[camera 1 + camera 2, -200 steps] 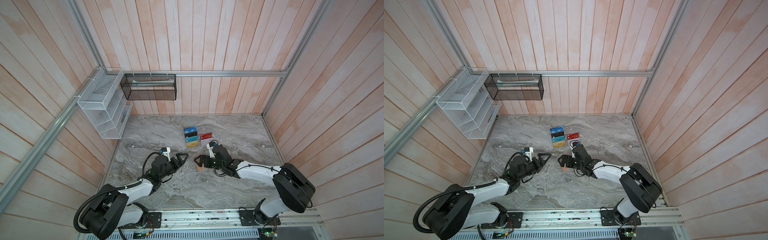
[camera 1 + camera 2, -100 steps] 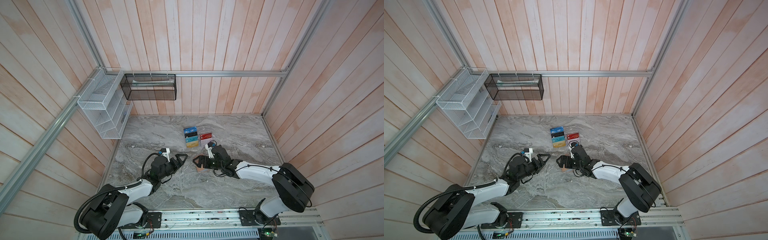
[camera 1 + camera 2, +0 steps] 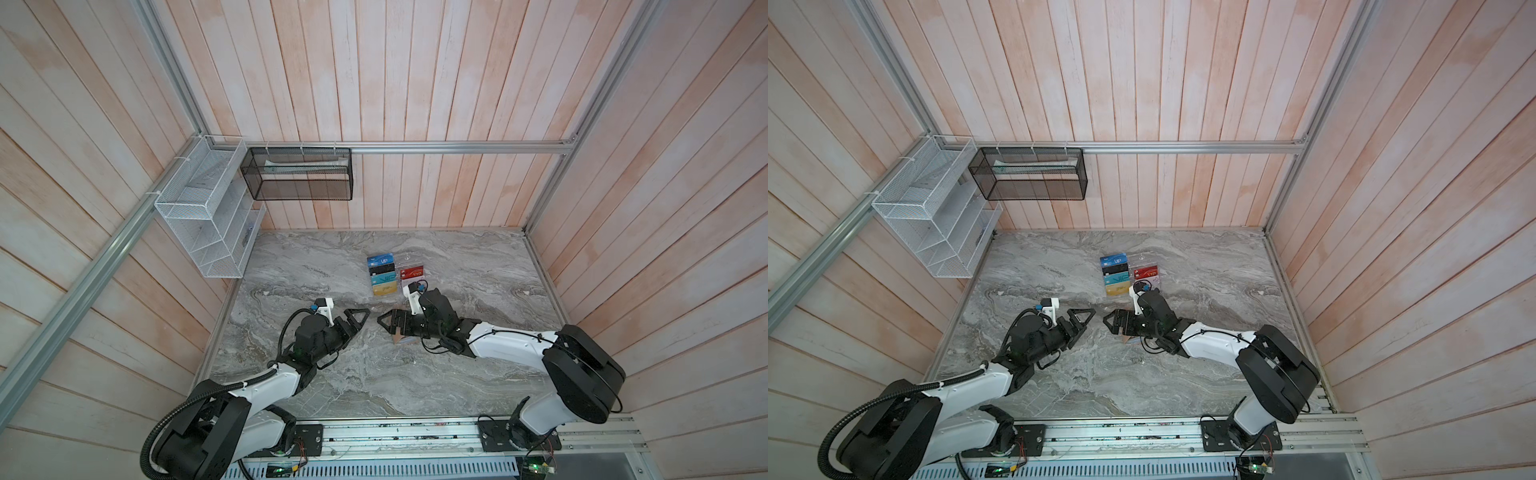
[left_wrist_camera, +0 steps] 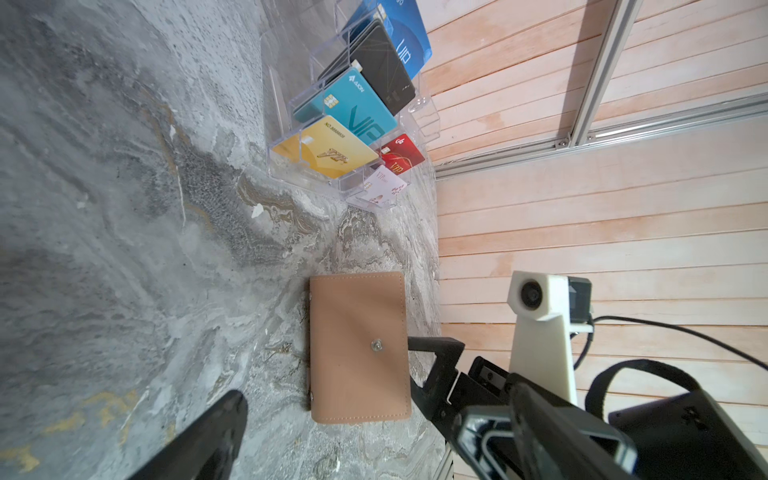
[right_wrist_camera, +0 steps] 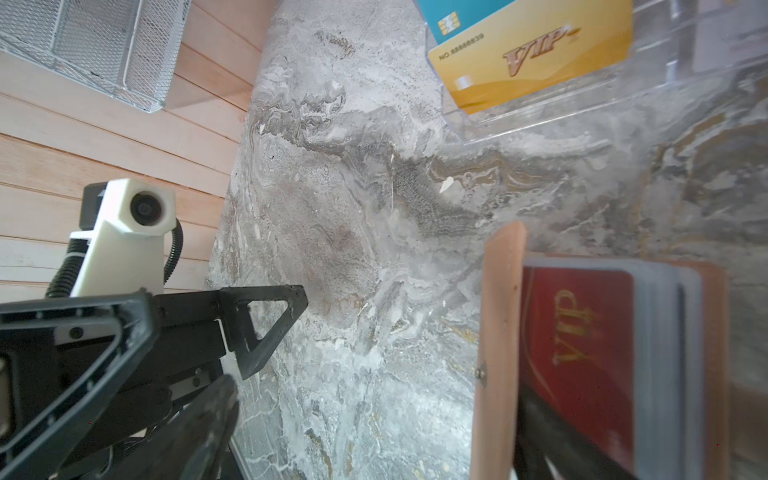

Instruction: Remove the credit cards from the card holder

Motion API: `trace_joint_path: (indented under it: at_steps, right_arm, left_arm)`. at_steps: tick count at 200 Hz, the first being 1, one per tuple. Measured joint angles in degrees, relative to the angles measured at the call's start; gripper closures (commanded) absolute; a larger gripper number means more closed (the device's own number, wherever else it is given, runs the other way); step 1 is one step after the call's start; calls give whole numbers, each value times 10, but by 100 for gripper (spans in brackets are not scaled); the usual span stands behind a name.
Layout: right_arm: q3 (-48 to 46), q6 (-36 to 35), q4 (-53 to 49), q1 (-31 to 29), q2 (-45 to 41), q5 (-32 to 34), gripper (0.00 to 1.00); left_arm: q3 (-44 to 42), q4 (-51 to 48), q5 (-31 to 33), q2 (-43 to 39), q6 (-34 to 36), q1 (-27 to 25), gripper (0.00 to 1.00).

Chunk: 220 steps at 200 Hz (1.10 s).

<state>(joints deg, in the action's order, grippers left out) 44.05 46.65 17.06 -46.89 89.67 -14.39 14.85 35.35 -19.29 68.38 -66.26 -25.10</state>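
**Spotter:** Your right gripper [image 3: 386, 326] is spread wide and clamps nothing. In its wrist view, one finger [image 5: 540, 449] lies just inside the raised cover of the card holder [image 5: 498, 332]. I can't tell whether it touches the cover.

**Second:** Where is the holder itself?

**Spotter:** You have it near the middle of the tabletop [image 3: 374, 386], under that gripper's tips. In both top views only a tan corner of it shows. Its cover stands upright with the snap stud facing your left arm. A red card [image 5: 577, 353] marked VIP sits in the front clear sleeve, with grey pages stacked behind it.

**Second:** And the other arm?

**Spotter:** Your left gripper [image 3: 360, 323] is open too and holds nothing. It sits to the left of the holder, apart from it, with its tips pointing at the right gripper's tips.

**Second:** What is farther out?

**Spotter:** Toward the back edge stands the clear acrylic stand [image 4: 282, 104]. It holds blue, black, teal and gold cards stepped in one column, with a red and a white one beside them. A white wire rack [image 3: 199, 216] hangs on the left wall and a black mesh basket [image 3: 299, 174] on the back wall.
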Motion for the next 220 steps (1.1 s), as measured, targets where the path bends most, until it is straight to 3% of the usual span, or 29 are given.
trace_joint_path:
  at_steps: [127,220]
  right_arm:
    - [38,27,50,-28,89,-26,2]
    - [29,32,75,-27,113,-27,2]
  left_arm:
    - [-28,-42,-35,-71,-3,77,0]
    - [-12,-16,-83,-12,-37,97,0]
